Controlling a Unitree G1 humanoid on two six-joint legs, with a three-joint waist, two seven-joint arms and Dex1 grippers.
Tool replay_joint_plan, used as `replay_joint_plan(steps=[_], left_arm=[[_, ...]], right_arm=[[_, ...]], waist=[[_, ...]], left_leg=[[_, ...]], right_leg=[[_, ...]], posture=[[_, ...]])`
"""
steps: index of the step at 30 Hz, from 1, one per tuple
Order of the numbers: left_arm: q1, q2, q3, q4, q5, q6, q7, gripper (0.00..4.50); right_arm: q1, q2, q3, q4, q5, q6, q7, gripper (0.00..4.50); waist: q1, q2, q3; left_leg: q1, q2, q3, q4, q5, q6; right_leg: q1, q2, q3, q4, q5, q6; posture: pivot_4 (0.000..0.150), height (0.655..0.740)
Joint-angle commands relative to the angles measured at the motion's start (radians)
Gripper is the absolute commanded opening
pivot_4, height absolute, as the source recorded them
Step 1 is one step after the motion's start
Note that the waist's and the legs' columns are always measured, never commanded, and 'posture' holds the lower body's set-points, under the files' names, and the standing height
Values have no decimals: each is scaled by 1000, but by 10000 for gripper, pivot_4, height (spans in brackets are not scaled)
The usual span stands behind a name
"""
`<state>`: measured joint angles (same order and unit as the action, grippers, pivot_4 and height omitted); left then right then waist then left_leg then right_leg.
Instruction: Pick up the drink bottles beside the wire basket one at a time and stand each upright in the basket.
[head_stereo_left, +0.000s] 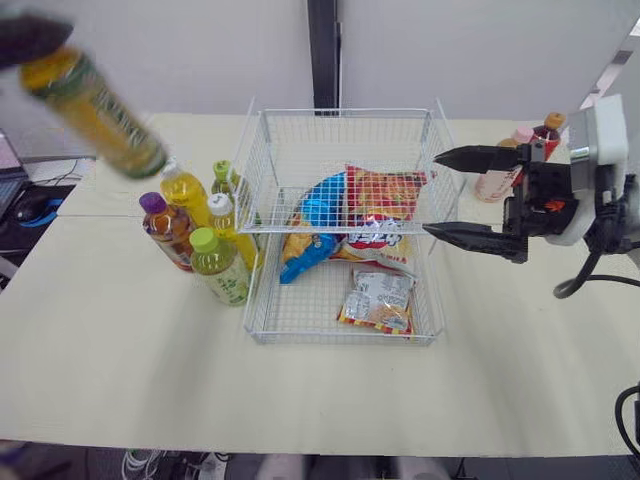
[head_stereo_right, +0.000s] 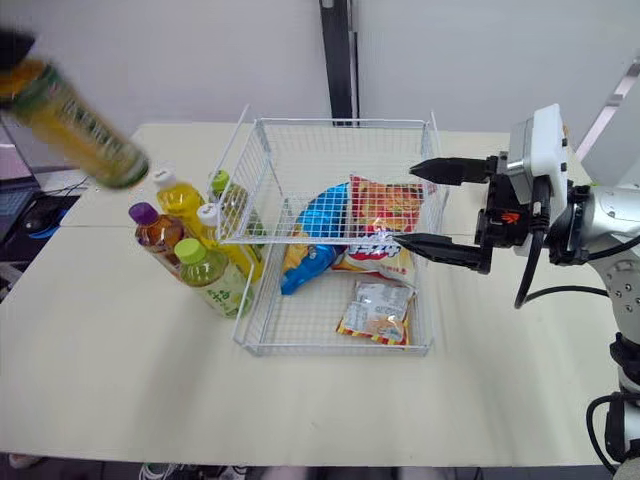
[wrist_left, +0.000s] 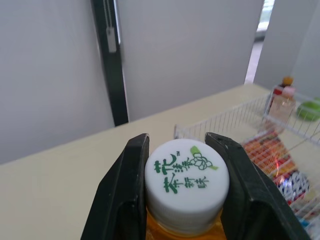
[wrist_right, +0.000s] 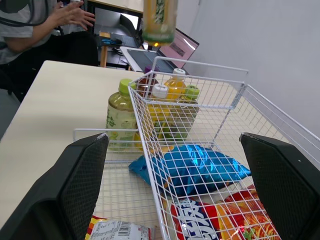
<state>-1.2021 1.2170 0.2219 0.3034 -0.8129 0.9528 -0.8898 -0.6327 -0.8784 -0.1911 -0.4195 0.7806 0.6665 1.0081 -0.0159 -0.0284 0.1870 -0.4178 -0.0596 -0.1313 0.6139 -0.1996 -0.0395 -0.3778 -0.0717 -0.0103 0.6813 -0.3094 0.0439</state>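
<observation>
One bottle (head_stereo_left: 95, 110) hangs tilted from our left jaws, gripped at the cap (wrist_left: 186, 185), base toward the basket (head_stereo_left: 345, 118); right jaws gape wide.

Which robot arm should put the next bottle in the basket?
Left. The left gripper is shut on the cap of a bottle held above the table. The right gripper is open and empty by the basket's other side, away from the bottles.
</observation>
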Motion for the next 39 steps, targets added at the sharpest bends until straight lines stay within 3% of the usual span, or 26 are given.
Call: replay_joint_plan(steps=[1, 9, 19, 27, 39], left_arm=[[-217, -87, -129, 119, 126, -75, -73, 13748], [-519, -397, -273, 422, 335, -246, -219, 13748], [-590, -710, -264, 672, 468, -454, -216, 13748], [-568, -839, -245, 798, 553, -597, -146, 13748], [-571, -929, -206, 898, 628, -683, -48, 13748]], right_arm=[[14, -27, -76, -24, 23, 4, -29, 45000], [100, -61, -169, -63, 55, 28, -87, 45000], [220, -46, -251, -185, 35, 42, -276, 45000], [269, -42, -255, -226, 53, 48, -352, 45000], [295, -54, -267, -221, 59, 31, -345, 45000]], waist=[[-5, 0, 0], [-28, -1, 1], [-36, 0, 2], [-36, -1, 3], [-34, -1, 3]], left_leg=[[0, -1, 1, 0, 0, 0], [-3, 1, 3, 1, 0, 0], [-14, -1, 4, 13, -1, 2], [-14, -1, 4, 16, -1, 2], [-14, -2, 4, 17, -1, 2]], right_leg=[[0, -1, 1, 0, 0, 0], [-5, 0, 2, 1, 0, 0], [-12, -2, 2, 7, 0, 0], [-12, -2, 2, 11, 0, 1], [-12, -2, 2, 13, 0, 1]], posture=[[1500, 7400], [1500, 7400], [1500, 7400], [1500, 7400], [1500, 7400]])
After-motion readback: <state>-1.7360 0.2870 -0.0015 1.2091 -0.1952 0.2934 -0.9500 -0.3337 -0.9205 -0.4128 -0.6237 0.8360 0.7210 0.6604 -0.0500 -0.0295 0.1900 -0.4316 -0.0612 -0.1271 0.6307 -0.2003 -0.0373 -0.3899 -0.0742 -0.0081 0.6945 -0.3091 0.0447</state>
